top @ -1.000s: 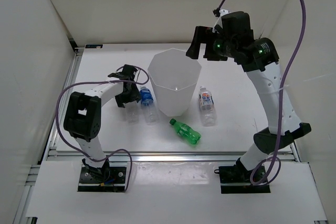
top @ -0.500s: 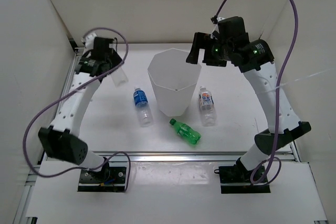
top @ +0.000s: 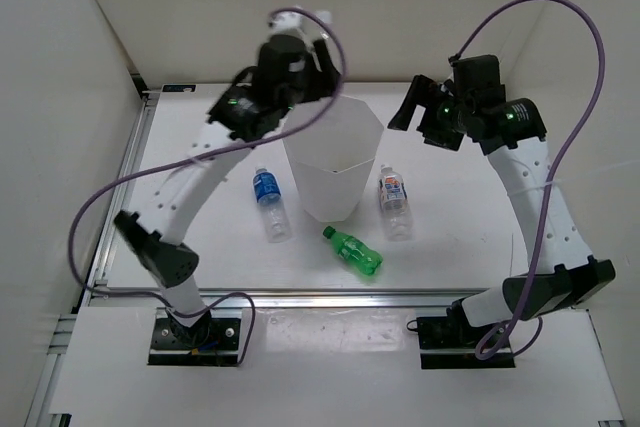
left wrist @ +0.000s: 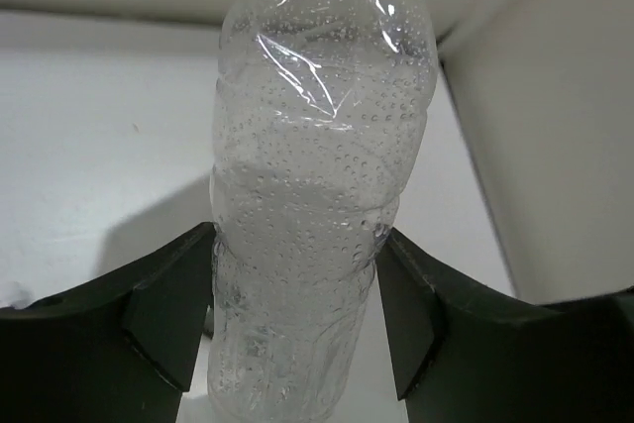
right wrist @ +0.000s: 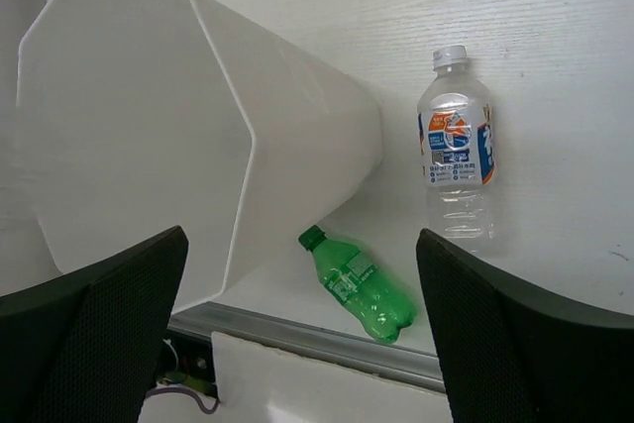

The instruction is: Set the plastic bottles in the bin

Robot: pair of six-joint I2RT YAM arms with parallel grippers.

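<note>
My left gripper [top: 305, 72] is high over the back left rim of the tall white bin [top: 345, 169]. It is opening around the plain clear bottle [left wrist: 317, 195], which stands between the black fingers [left wrist: 163, 309]. My right gripper [top: 408, 107] is open and empty, in the air to the right of the bin. In its wrist view the bin [right wrist: 149, 126], the white/red-labelled bottle [right wrist: 456, 146] and the green bottle [right wrist: 362, 284] show below. On the table lie the blue-labelled bottle [top: 270, 197], the white/red-labelled bottle [top: 394, 197] and the green bottle [top: 355, 251].
White walls close in the table on the left, back and right. A metal rail [top: 330, 297] runs along the near edge, just in front of the green bottle. Purple cables [top: 575, 27] loop above both arms.
My left arm lifted the clear bottle from the table left of the bin and swung it up and right, over the bin's rim. My right gripper drew back to the right.
</note>
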